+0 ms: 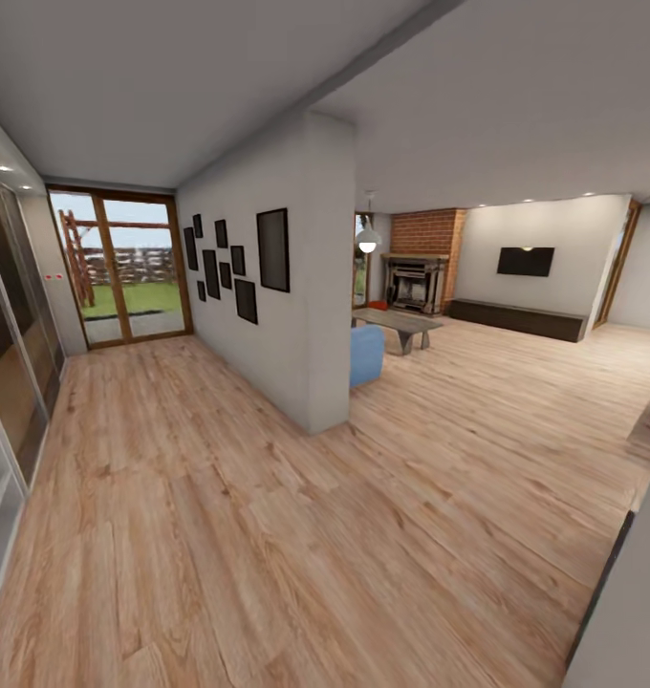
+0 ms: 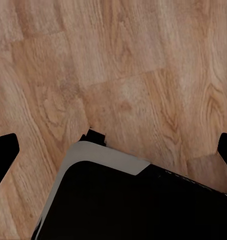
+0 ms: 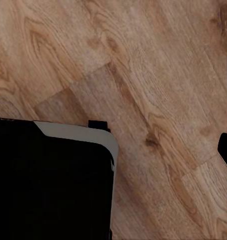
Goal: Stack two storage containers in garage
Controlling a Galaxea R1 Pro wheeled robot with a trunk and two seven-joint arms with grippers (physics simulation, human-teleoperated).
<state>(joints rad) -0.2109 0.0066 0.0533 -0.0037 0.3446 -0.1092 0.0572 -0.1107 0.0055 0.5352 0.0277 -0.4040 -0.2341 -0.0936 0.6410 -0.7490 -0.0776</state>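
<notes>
nav: plank floor [image 1: 268, 535], heading to living room, fireplace [image 1: 416, 283] ahead | containers: orange sliver beside fireplace [image 1: 378, 305] (maybe one, too small to tell) | left hand [image 2: 116, 145] spread wide, empty; right hand: can't tell | handling guess: light, thin-walled, flexy; grip rims both sides

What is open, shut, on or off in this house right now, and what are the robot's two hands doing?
Wood-framed glass door: shut, garden showing through.
White pendant lamp: lit.
Black wall-mounted television: screen dark.
Dark ornate fireplace: no flame visible.
Left gripper: fingers wide apart, holding nothing, over the wood plank floor.
Right gripper: one fingertip visible; state unclear.
</notes>
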